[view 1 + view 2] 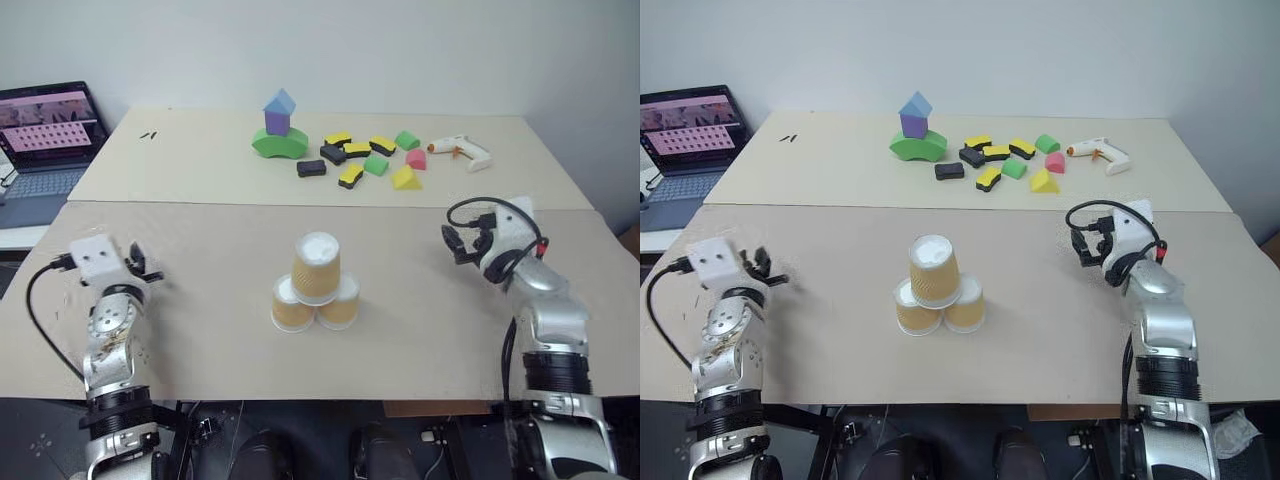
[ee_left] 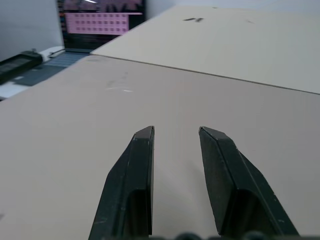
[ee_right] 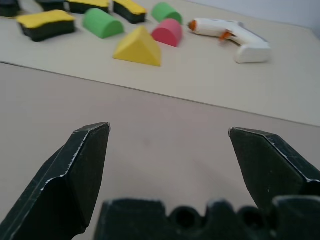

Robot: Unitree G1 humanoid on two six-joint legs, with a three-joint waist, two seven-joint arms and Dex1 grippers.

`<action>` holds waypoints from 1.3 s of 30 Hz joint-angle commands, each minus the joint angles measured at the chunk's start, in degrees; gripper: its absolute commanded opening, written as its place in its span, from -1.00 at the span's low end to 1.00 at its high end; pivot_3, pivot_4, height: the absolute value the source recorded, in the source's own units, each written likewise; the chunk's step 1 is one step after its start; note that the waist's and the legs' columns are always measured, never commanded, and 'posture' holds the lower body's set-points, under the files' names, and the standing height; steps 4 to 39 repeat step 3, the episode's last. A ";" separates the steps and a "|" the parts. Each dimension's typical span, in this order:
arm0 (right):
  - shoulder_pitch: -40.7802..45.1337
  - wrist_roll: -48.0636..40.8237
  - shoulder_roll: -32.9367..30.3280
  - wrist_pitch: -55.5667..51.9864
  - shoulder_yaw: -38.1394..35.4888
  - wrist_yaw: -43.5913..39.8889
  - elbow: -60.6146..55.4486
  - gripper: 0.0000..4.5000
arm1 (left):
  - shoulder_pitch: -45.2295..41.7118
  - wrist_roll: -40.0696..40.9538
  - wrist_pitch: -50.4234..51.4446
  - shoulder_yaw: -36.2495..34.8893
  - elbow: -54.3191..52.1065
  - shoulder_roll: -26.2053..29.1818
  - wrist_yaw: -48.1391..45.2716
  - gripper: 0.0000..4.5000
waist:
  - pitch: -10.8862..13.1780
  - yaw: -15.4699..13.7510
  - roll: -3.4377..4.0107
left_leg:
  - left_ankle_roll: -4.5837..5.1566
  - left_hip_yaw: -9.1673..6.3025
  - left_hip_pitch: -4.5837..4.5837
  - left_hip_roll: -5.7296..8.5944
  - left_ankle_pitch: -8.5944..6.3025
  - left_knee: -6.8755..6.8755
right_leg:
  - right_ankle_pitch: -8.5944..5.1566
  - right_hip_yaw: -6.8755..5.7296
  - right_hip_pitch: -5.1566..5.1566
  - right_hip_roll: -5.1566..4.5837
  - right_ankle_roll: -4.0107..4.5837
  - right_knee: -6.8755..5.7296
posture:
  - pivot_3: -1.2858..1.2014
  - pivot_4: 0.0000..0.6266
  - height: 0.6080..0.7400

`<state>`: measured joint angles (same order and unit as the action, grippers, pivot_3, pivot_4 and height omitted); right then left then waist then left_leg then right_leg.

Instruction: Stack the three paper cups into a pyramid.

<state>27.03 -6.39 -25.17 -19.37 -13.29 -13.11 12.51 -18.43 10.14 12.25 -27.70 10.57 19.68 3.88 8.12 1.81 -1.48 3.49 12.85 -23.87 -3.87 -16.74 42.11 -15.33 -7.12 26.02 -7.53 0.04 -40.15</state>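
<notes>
Pyramid (image 1: 315,285) is built: two paper cups side by side, upside down, touching, third cup (image 1: 316,266) sitting on top across both. It stands mid-desk on the near desk (image 1: 420,330), roughly centred between the side edges, a bit closer to the near edge than to the seam with the far desk. Looks upright and stable, nothing touching it.

Task reads as done; judging by this, only thing left is arms clearing away.

Left gripper (image 1: 138,263) near the left edge of the desk, well apart from the stack, fingers (image 2: 135,170) only partly closed with a clear gap left, holding nothing. Right gripper (image 1: 462,243) near the right edge, also well apart, fingers (image 3: 82,165) spread wide, empty.

Far desk: block tower (image 1: 279,128) (blue on purple on green), scattered foam blocks (image 1: 365,160) toward its middle, white glue gun (image 1: 460,151) to their right. Laptop (image 1: 45,140) off the left side.
</notes>
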 commanded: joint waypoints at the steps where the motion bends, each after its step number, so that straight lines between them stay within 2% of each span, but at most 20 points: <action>1: -0.56 0.62 0.57 4.65 -1.82 2.94 2.62 0.99 | -1.54 -0.33 -5.56 -0.47 2.55 0.68 0.30 -0.34 | 0.00 -0.13 0.00 | 0.00 0.00 0.00 0.00 0.00 0.00 | 0.00 -0.01 0.00 0.00 0.00 -0.01 | 0.03 -0.52 0.44; 39: -0.16 -0.18 1.06 5.78 -2.69 3.58 4.07 0.99 | -1.54 -0.21 -7.06 -0.44 3.33 0.69 0.33 -0.34 | 0.00 -0.09 0.00 | 0.00 0.02 0.00 -0.01 0.00 0.02 | 0.00 0.01 0.01 0.00 0.00 -0.03 | 0.03 -0.52 0.44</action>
